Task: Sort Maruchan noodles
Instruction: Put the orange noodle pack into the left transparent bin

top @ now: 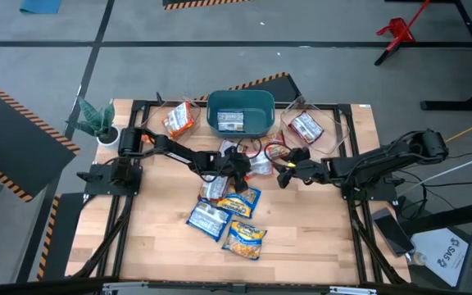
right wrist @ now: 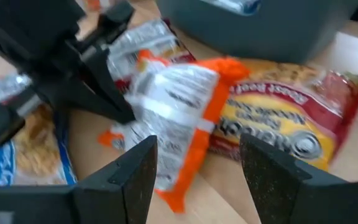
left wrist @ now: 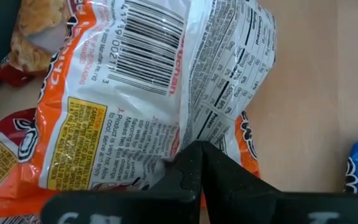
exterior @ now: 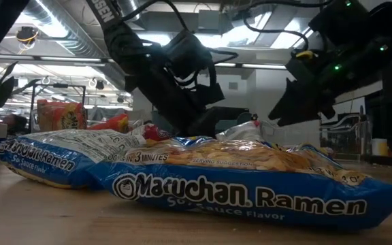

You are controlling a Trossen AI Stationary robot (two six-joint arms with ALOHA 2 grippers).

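Note:
My left gripper (top: 238,164) is at the table's middle, shut on an orange-white noodle packet (left wrist: 135,81) whose barcode side faces the left wrist camera. My right gripper (right wrist: 197,155) is open and hangs just right of that packet (right wrist: 173,118), touching nothing. A dark red packet (right wrist: 278,124) lies flat on the table behind it. Two blue packets (top: 211,217) (top: 240,201) and a yellow one (top: 244,238) lie flat nearer the near edge. The teal bin (top: 240,113) holds a blue packet. My left gripper pinches the orange-white packet between its two fingers at a crumpled fold of the wrapper's printed back (left wrist: 185,134). It comes from the table's left, slanting down. The packet sticks out beyond the fingertips, creased and tilted; whether its lower end touches the table I cannot tell.
Two clear containers flank the bin: the left one (top: 179,119) holds an orange packet, the right one (top: 306,127) a red one. A potted plant (top: 97,121) stands at the far left corner. Bare wood lies along the near edge and toward the left and right sides.

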